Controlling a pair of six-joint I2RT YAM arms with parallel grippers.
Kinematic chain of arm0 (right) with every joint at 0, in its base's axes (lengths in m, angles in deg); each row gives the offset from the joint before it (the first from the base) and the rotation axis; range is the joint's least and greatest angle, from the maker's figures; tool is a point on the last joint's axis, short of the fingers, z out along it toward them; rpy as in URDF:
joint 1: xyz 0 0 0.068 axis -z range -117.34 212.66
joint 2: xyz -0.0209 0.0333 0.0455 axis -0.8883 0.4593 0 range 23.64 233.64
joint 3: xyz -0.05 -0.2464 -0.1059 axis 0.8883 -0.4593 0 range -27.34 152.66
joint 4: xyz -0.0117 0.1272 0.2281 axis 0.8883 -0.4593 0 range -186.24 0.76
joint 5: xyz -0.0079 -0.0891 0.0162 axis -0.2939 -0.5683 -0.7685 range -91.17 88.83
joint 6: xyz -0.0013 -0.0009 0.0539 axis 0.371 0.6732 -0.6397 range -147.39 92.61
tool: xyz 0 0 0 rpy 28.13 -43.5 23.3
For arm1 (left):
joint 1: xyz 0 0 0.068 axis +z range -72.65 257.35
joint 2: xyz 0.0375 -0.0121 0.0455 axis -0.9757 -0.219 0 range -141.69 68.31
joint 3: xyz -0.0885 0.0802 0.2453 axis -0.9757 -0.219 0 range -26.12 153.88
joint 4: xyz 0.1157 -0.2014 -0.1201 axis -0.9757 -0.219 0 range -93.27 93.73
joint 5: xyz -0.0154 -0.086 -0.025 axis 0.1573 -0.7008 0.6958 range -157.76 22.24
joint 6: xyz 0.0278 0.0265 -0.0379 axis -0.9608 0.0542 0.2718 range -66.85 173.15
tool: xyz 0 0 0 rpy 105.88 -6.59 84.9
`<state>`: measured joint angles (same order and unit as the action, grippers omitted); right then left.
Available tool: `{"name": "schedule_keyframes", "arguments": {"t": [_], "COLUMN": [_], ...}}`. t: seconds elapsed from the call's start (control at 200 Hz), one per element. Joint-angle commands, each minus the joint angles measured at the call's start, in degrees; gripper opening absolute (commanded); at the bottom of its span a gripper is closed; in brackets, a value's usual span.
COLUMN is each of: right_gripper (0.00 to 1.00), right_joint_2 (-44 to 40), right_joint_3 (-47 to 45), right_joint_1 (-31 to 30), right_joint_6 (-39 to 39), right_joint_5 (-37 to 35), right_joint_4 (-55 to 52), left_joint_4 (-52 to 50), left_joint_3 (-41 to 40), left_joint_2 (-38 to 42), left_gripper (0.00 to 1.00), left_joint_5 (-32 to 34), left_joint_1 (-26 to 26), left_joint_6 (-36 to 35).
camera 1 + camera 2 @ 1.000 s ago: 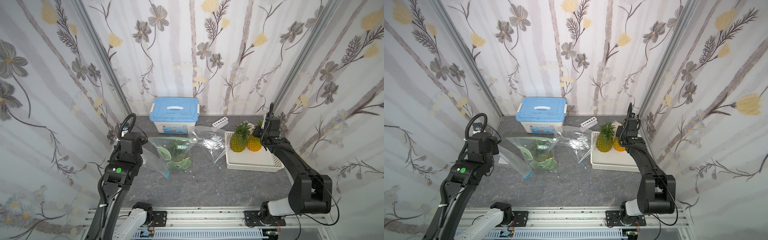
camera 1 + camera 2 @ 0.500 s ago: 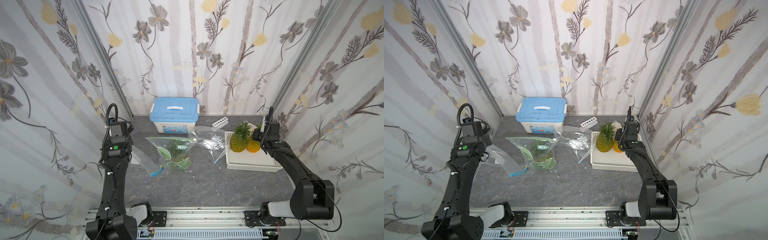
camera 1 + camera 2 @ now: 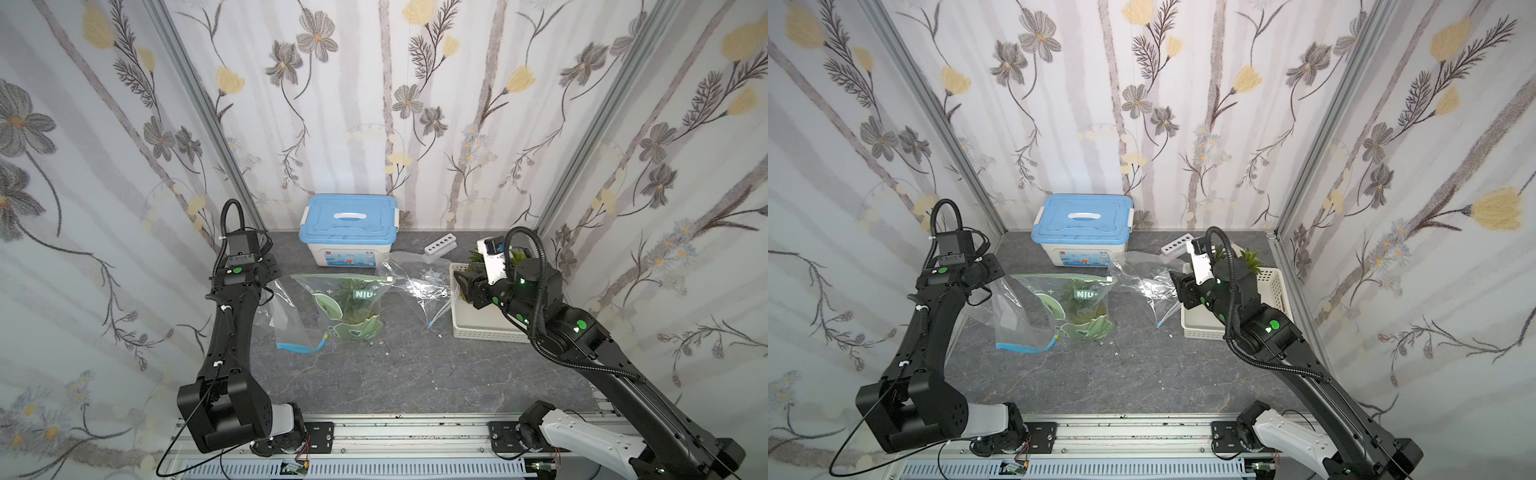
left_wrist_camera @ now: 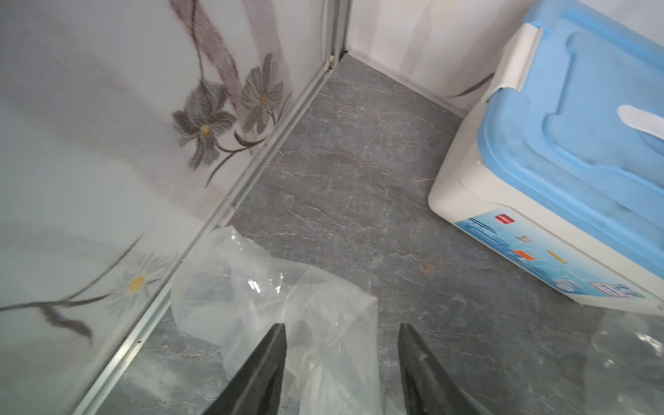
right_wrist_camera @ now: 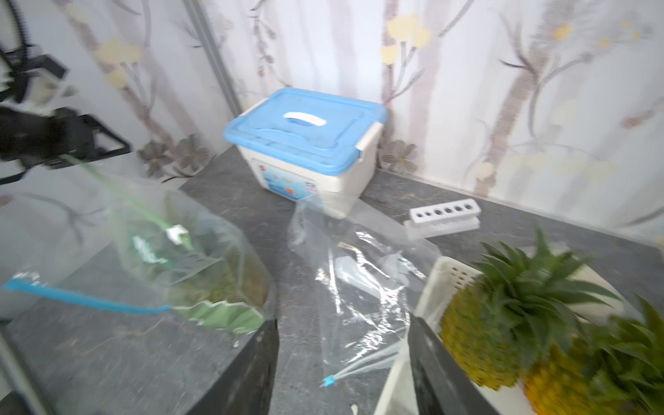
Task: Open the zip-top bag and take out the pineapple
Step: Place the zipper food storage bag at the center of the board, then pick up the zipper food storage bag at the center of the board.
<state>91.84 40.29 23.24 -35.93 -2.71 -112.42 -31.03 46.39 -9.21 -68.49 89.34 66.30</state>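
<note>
Both top views: green-printed clear zip-top bag (image 3: 353, 311) stood mid grey marbled desk (image 3: 407, 374), leafy yellow pineapple (image 3: 357, 297) inside. White slotted plastic basket (image 3: 486, 332) at its 3 o'clock, blue-lidded white storage box (image 3: 349, 218) at 12 o'clock.
Left wrist view: left pincer (image 4: 342, 327) spread, limp empty clear plastic bag (image 4: 251, 287) lay between fingers (image 4: 262, 366), unpinched.
Right wrist view: right pincer (image 5: 343, 319) spread, held nothing.

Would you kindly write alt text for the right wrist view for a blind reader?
Past the open, empty right claw, two pineapples sit in a white basket beside an empty clear bag; a green-printed zip-top bag holds another pineapple, and a blue-lidded box stands by the wall.
</note>
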Motion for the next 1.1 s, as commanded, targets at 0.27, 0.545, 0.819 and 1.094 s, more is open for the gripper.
{"name": "schedule_keyframes", "arguments": {"t": [0.27, 0.545, 0.819, 1.094], "right_gripper": [0.74, 0.76, 0.76, 0.69], "right_joint_2": [31.26, 52.39, 63.04, 68.77], "right_joint_3": [28.76, 56.70, 61.47, 61.48], "right_joint_1": [-11.43, -12.86, -12.87, -12.88], "right_joint_6": [12.26, 18.93, 19.99, 18.57], "right_joint_5": [7.52, 10.29, 15.84, 16.62], "right_joint_4": [-5.38, -21.04, -25.09, -27.68], "left_joint_4": [2.23, 1.98, 5.03, 3.45], "left_joint_3": [-8.73, -1.09, -0.05, -3.68], "left_joint_2": [4.99, -1.24, 8.98, 21.06], "left_gripper": [0.83, 1.00, 1.00, 1.00], "left_joint_5": [-9.34, -11.67, -17.29, -17.94], "left_joint_1": [1.19, 4.98, 6.20, 6.41], "left_joint_6": [5.28, 6.29, 7.46, 9.89]}}
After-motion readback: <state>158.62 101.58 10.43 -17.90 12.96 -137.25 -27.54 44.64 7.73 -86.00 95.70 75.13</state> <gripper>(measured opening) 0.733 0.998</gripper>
